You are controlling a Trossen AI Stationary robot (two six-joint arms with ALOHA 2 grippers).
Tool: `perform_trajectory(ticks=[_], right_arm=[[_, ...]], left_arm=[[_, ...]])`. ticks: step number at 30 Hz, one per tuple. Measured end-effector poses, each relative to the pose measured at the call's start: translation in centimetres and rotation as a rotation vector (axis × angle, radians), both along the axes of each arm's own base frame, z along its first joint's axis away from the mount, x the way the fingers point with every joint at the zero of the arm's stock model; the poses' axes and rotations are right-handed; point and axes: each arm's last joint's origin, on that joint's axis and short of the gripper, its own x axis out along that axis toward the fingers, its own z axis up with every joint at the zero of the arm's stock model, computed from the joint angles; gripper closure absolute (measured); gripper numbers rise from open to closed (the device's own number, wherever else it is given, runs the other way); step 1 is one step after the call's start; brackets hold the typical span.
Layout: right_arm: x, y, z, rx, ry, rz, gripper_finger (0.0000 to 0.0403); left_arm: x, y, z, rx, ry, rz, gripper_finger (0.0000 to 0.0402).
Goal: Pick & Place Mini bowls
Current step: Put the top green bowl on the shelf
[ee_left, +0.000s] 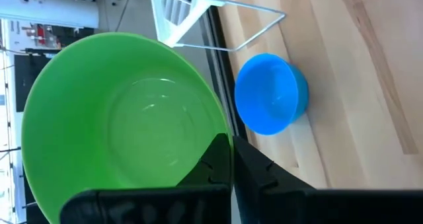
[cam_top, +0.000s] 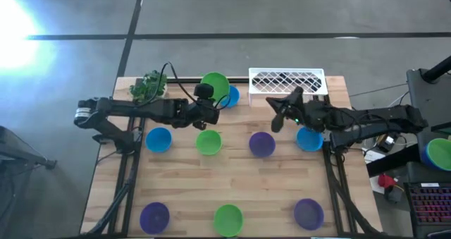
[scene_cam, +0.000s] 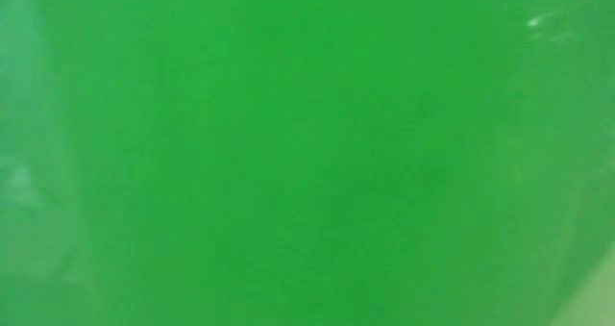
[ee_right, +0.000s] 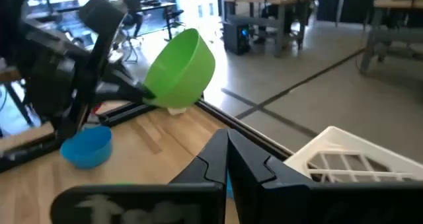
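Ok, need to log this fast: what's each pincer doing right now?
Left pincer: shut on the rim of a green bowl, held off the table.
Right pincer: shut, holding nothing, near the white rack.

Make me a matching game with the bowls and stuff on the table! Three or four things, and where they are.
Things:
1. green bowl
2. white wire rack
3. toy plant
4. left claw

Places or states:
a. far left corner of the table
b. lifted up, off the table
c. shut on a bowl's rim
d. far right part of the table

Pairs: 1-b, 2-d, 3-a, 4-c
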Motion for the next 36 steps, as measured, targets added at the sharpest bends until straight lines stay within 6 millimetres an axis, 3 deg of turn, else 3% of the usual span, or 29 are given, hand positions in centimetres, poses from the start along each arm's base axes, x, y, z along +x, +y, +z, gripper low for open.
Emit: perform_trajectory(ticks=[6, 23, 36], right_arm=[[2.5, -0.4, 0.1, -0.068, 0.092, -0.001, 0.0394], [9.2, -0.8, 1.6, -0.154, 0.247, 0.019, 0.0394], [12.1, -1.7, 2.4, -0.133, 0.437, 0.036, 0.0394]], left_arm=[[0.7, 0.0, -1.1, 0.006, 0.037, 0.007, 0.0401], [0.9, -0.7, -0.9, 0.031, 0.029, -0.003, 0.0401], [0.8, -0.9, -0.9, 0.043, 0.028, 0.001, 0.0402]])
